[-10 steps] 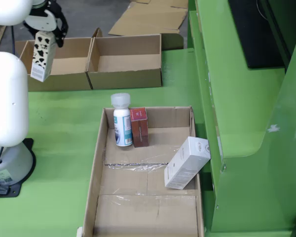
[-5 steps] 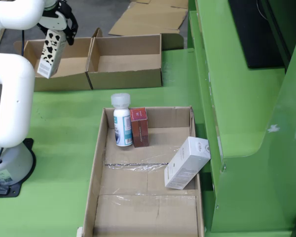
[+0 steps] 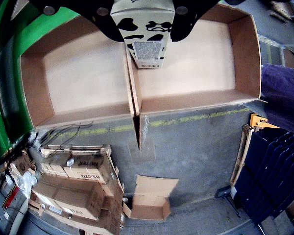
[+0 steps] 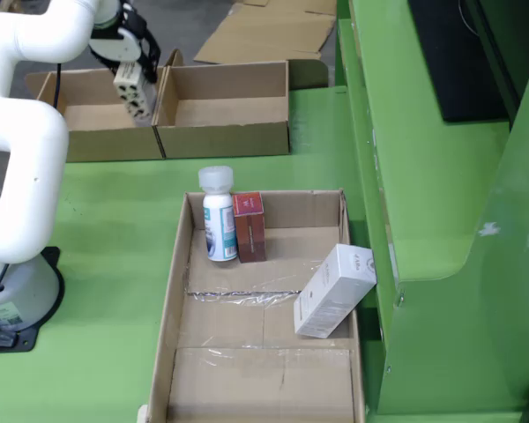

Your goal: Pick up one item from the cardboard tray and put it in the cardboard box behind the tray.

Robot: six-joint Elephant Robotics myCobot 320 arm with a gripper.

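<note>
Since a second ago the arm has swung the cow-patterned carton (image 4: 134, 91) rightward in the fixed view, from the 9 o'clock edge of the left box (image 4: 88, 119) toward the wall shared with the right box (image 4: 225, 106); the end effector (image 4: 128, 55) is clamped on the carton's top, and the carton hangs upright over the left box, just left of that divider, at about 11 o'clock from the cardboard tray (image 4: 176, 291).

From the wrist view the carton (image 3: 146, 36) sits just right of the seam between the two compartments (over the right-hand one), with the end effector (image 3: 137, 10) gripping it at 12 o'clock; releasing there would likely land it on the wall edge and tip it either way.

A good release calls for centring over one box floor first, then lowering until the carton's base is below the rim; the bottle (image 4: 218, 216), red box (image 4: 249, 227) and white box (image 4: 335, 291) remain in the tray on the green counter (image 4: 115, 229).
</note>
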